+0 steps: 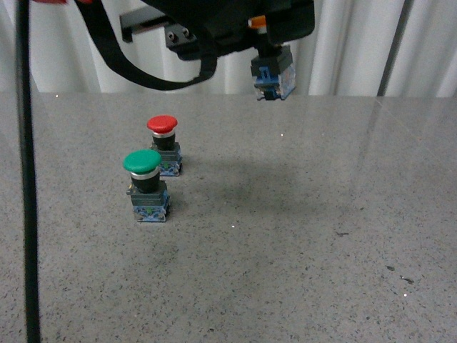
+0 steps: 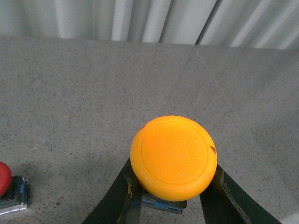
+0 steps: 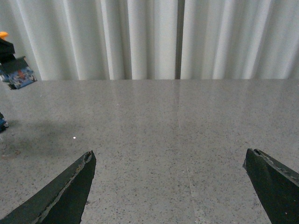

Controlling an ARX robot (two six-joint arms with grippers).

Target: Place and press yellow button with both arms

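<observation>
The yellow button (image 2: 173,157) is rigid, probably light; hold beneath its smooth cap. The left gripper (image 2: 173,193) clamps there; the right gripper (image 3: 170,186) gapes, empty.

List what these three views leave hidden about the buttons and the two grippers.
1. Front view: the yellow button shows mainly its blue base; the left arm covers most of its cap.
2. Left wrist view: the cap hides the button's body and where the left gripper touches it.
3. Left wrist view: the red button is cut off by the edge.
4. Right wrist view: the right gripper shows only two tips; its height cannot be judged.
</observation>
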